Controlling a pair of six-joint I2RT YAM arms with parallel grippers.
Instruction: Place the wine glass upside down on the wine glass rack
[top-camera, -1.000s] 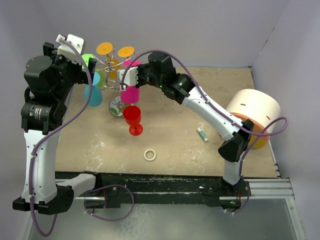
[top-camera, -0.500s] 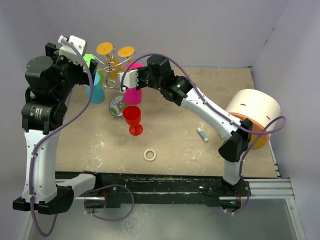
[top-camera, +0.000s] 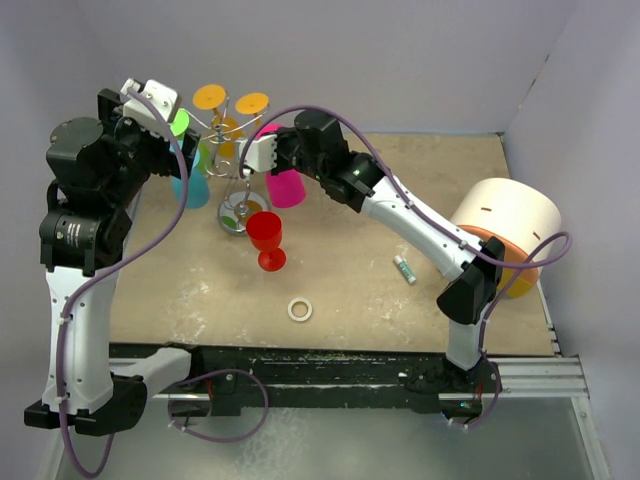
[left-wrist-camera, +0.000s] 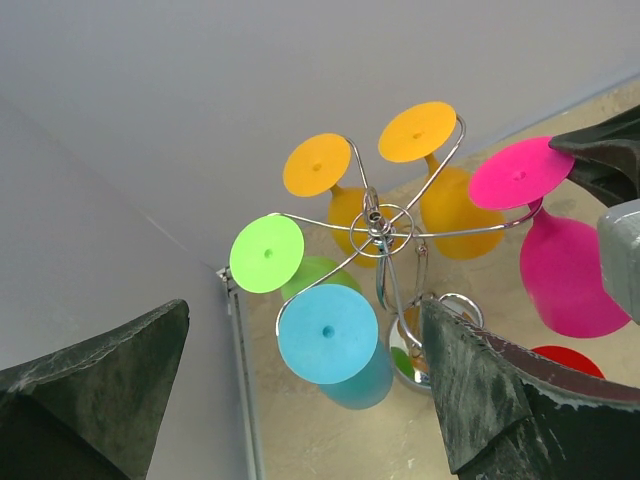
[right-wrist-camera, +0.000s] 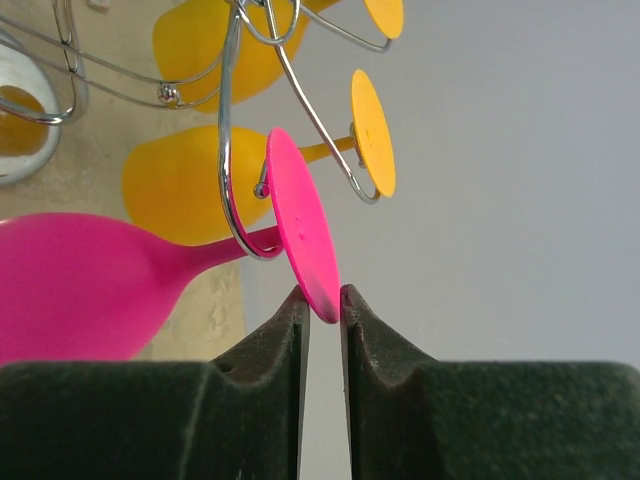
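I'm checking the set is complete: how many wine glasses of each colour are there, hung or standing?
orange wine glasses: 2
green wine glass: 1
blue wine glass: 1
pink wine glass: 1
red wine glass: 1
Total: 6

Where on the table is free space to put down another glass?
Bare board: near left, between the left arm and the red glass and white ring; also far right, behind the right arm up to the white drum. Crowded: around the rack, with hanging glasses.
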